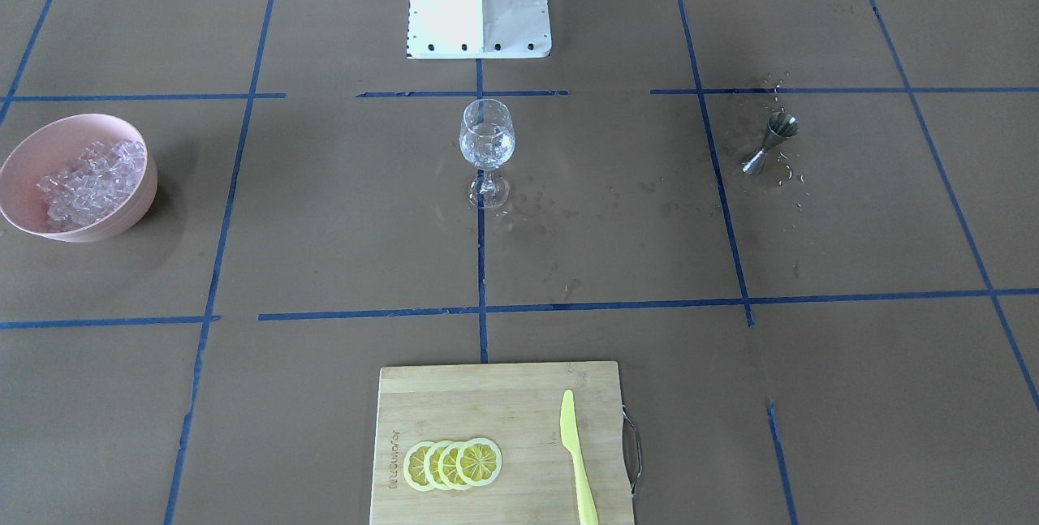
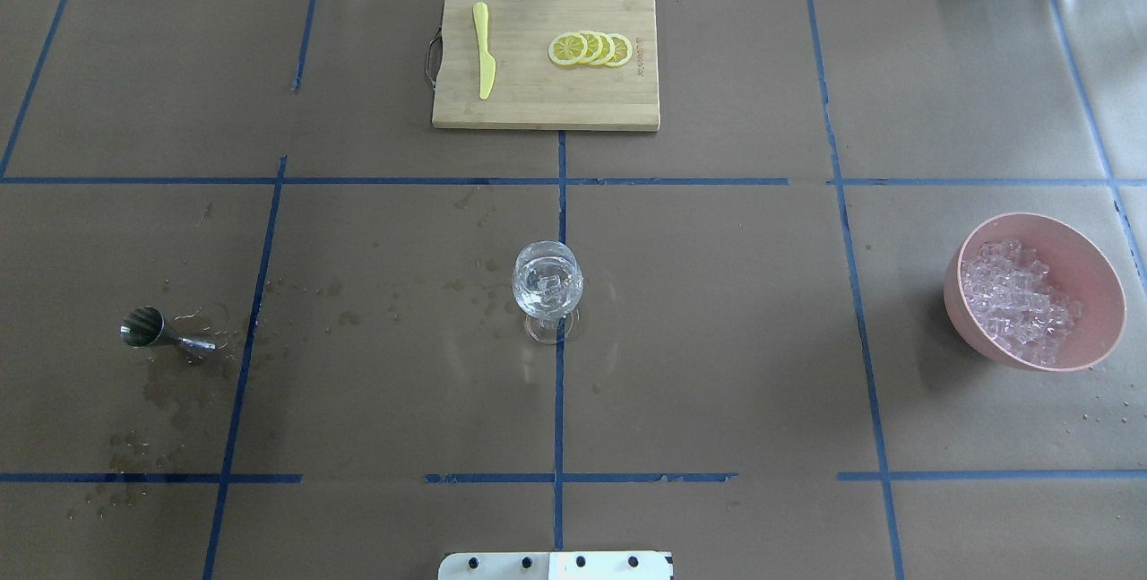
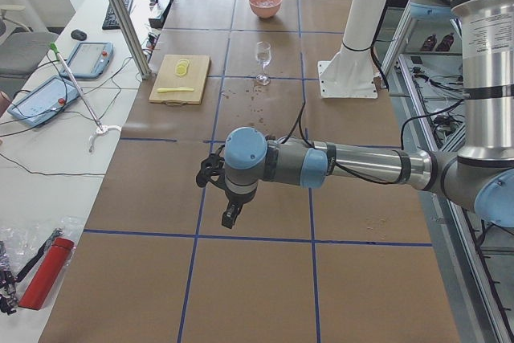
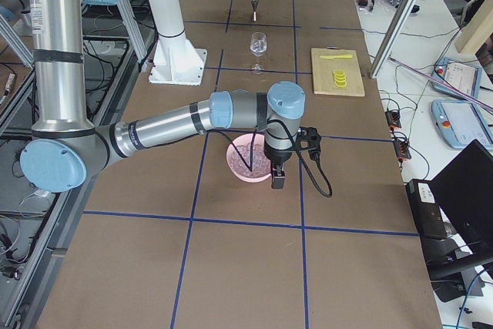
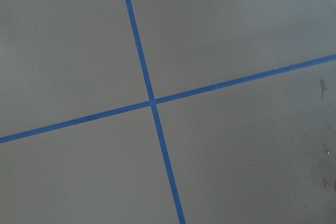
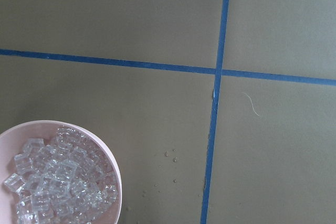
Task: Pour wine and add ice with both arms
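One ice heap (image 1: 91,181), four lemon slices (image 1: 452,464)

Clear ice cubes (image 2: 1017,302) heaped in pink bowl (image 2: 1091,268); some in upright glass (image 2: 547,286).

Robotics lab. The table (image 2: 717,338) is covered in brown paper and gridded with blue tape (image 2: 560,419). Two jointed arms (image 3: 353,165) stand on a white pedestal (image 3: 365,22). Teach pendants (image 3: 88,59) lie on a side bench (image 3: 48,146), with aluminium posts (image 3: 120,14) and a monitor (image 4: 466,190) nearby.
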